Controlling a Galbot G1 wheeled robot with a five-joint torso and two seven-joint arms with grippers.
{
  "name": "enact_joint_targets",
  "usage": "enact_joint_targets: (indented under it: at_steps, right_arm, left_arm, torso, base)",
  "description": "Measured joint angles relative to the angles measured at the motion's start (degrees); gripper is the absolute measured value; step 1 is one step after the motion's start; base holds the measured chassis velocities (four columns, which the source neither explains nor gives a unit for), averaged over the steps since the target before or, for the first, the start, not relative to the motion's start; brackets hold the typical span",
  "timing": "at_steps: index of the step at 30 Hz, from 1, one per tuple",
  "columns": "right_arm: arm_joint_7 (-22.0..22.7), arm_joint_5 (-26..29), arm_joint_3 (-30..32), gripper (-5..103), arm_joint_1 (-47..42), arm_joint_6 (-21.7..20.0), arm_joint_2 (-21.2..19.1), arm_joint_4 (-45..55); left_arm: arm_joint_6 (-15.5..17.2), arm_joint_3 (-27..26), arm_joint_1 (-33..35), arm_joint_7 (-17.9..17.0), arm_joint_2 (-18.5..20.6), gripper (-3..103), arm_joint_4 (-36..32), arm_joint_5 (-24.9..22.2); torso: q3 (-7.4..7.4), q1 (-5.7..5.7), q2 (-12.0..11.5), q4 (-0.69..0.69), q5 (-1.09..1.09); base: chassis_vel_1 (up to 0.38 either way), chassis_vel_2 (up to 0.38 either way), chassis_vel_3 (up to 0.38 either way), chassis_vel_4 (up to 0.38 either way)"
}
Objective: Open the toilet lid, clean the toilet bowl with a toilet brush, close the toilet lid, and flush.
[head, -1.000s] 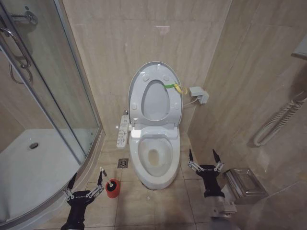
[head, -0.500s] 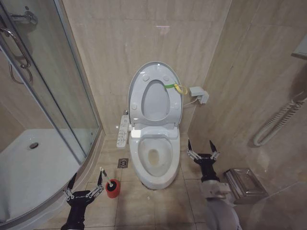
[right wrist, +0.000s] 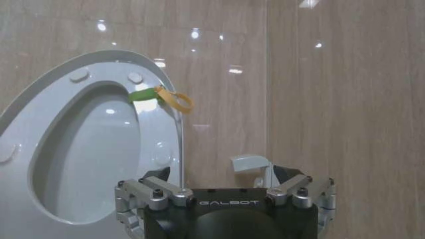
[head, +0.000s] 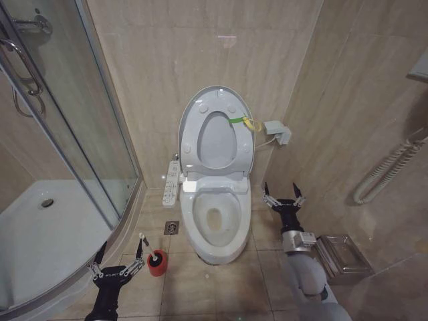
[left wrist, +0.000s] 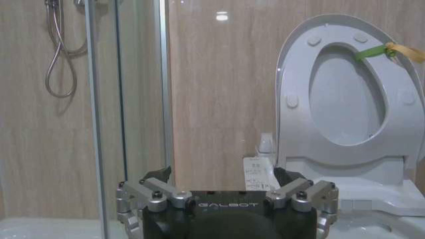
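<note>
I read the toilet lid (head: 215,134) as smooth, glossy white plastic. Below it, the toilet bowl (head: 215,221) looks like glazed white ceramic. Behind the lid, my wall tiles (head: 200,47) are polished beige stone, catching lamp glare. Left of the bowl, the shower screen (head: 80,120) is clear glass in bright metal framing.

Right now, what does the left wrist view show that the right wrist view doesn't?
Left wrist alone: the shower hose, the glass shower door, the bidet button panel and the open left end effector. Right wrist alone: a white wall fitting and the open right end effector. Both: the raised toilet lid with its yellow-green loop tag.
</note>
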Motion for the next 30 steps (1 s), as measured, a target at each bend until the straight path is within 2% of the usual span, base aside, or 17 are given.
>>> enact_joint_targets:
  at_steps: [14, 30]
  right_arm:
    - [-1.1, 0.1, 0.4, 100, -1.2, 0.0, 0.0, 0.2]
    - [0.3, 0.8, 1.0, 100, 0.0, 0.4, -0.3, -0.8]
  left_arm:
    - [0.0, 0.0, 0.0, 0.0, 0.0, 100, 0.0, 0.0]
    - [0.0, 0.0, 0.0, 0.0, 0.0, 100, 0.0, 0.0]
  torso:
    - [-0.01, 0.00, 0.0, 0.00, 0.00]
    - [0.01, 0.03, 0.0, 0.01, -0.01]
  base:
    - [0.000, 0.000, 0.000, 0.000]
    - [-0.037, 0.043, 0.042, -0.039]
